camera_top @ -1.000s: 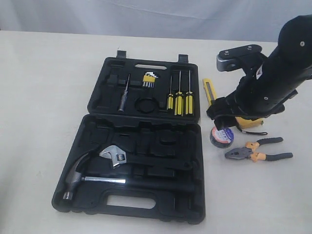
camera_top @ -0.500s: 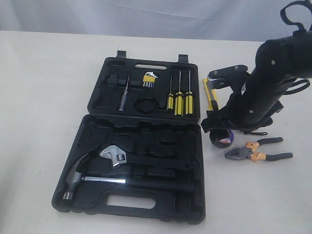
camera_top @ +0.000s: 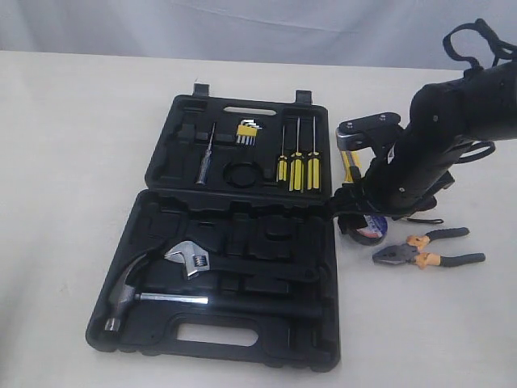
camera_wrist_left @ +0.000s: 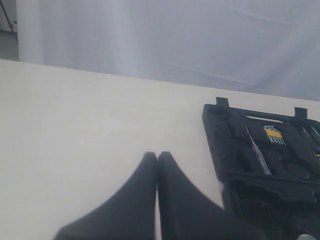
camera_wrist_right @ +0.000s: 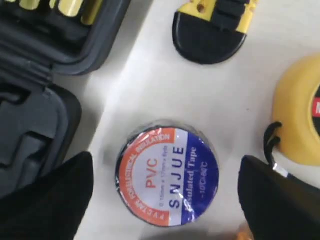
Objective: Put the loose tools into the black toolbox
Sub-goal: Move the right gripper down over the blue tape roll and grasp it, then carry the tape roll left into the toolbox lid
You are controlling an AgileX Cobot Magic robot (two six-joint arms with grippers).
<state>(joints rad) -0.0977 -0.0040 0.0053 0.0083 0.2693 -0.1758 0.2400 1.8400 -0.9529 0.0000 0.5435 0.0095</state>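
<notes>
The black toolbox (camera_top: pixel 234 242) lies open on the table. Just right of it sits the black tape roll (camera_top: pixel 368 229) with its blue-white-orange label (camera_wrist_right: pixel 167 172). My right gripper (camera_wrist_right: pixel 167 192) is open and straddles the roll, one finger on each side, with gaps to both. The yellow-black utility knife (camera_wrist_right: pixel 215 25) and the yellow tape measure (camera_wrist_right: pixel 300 120) lie beyond the roll, mostly hidden by the arm in the exterior view. The orange-black pliers (camera_top: pixel 428 249) lie to the right. My left gripper (camera_wrist_left: pixel 157 156) is shut and empty above bare table, left of the toolbox (camera_wrist_left: pixel 265 150).
Yellow-handled screwdrivers (camera_top: pixel 297 166), hex keys (camera_top: pixel 247 132) and a tester sit in the lid half. A steel hammer (camera_top: pixel 133 295) and adjustable wrench (camera_top: pixel 190 259) lie in the base half. A white curtain hangs behind the table.
My right arm has lowered and shifted left, bringing the open gripper down around the tape roll. The tools and toolbox have not moved.
</notes>
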